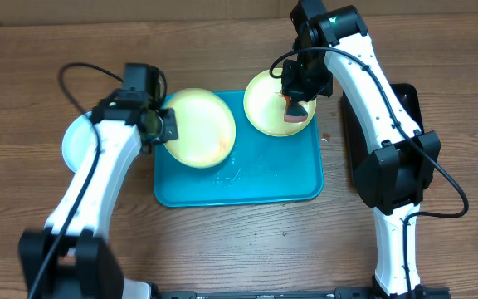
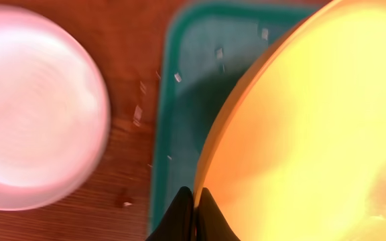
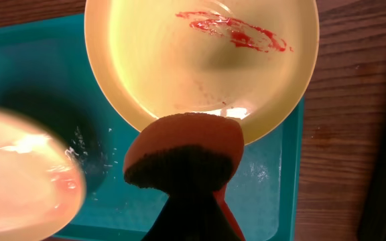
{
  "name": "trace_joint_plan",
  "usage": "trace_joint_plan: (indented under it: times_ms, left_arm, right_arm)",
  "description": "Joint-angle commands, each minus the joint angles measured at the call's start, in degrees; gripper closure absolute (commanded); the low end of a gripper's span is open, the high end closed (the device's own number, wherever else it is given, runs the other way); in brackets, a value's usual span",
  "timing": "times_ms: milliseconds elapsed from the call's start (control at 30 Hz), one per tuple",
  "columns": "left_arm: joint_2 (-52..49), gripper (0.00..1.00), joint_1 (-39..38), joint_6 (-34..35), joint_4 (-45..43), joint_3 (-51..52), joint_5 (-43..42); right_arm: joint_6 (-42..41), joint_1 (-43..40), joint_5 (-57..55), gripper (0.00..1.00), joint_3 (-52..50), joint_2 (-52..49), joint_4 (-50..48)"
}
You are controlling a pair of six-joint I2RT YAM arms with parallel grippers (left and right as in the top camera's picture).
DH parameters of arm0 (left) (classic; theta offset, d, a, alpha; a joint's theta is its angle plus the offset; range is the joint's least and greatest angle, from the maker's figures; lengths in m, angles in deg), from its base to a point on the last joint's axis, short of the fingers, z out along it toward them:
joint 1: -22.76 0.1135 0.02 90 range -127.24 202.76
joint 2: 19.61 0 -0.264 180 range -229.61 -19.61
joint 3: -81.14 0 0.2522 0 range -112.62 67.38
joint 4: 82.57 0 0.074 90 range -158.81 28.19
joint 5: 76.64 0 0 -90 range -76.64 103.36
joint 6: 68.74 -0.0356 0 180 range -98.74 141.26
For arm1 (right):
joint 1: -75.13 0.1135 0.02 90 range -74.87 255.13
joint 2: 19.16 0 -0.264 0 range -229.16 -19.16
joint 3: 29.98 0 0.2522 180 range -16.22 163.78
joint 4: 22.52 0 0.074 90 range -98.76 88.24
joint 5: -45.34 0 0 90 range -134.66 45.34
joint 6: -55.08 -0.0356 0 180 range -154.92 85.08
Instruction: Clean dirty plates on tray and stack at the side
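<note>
- The large turquoise-blue rectangular plastic tray (image 1: 239, 178) lies in the middle of the wooden worktop (image 1: 239, 249), between the two arms.
- The left claw (image 1: 166, 126) is pressed together on the left rim of the larger-looking pale yellow-green round plastic plate (image 1: 199, 129). In the left wrist view its dark fingertips (image 2: 183, 214) pinch that rim.
- This plate hangs over the tray's left half. It is held up off the tray.
- The smeared pale yellow-green round plastic plate (image 1: 265, 101) sits at the tray's far right corner, its rim overhanging the tray's far edge.
- A red-orange smear (image 3: 236, 30) streaks its inner surface in the right wrist view.
- The right claw (image 1: 297, 104) pinches an orange sponge with a dark face (image 3: 186, 147). The sponge hangs above the smeared plate's rim on the side facing the camera.
- The pale light blue round plastic plate (image 1: 77, 141) lies on the worktop left of the tray, apart from it and partly under the left arm.
- A narrow black tray (image 1: 407, 104) lies right of the turquoise tray, under the right arm.
</note>
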Motion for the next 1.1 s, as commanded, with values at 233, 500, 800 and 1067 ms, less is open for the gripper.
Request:
trace_joint_plan:
  times_ms: [233, 500, 800, 1067]
  left_arm:
    - [8.5, 0.96, -7.9, -3.6, 0.0, -1.2, 24.8]
    - [8.4, 0.96, -18.7, 1.7, 0.0, -1.2, 46.5]
    - [8.4, 0.96, -27.8, 4.9, -1.8, -1.2, 71.1]
    - [8.4, 0.96, -32.8, 4.3, -5.0, -1.2, 79.2]
  right_arm:
    - [0.2, 0.0, -1.3, 0.96, 1.7, 2.1, -0.2]
    - [0.2, 0.0, -1.3, 0.96, 1.7, 2.1, -0.1]
    - [0.2, 0.0, -1.3, 0.96, 1.7, 2.1, 0.2]
    - [0.3, 0.0, -1.3, 0.96, 1.7, 2.1, 0.3]
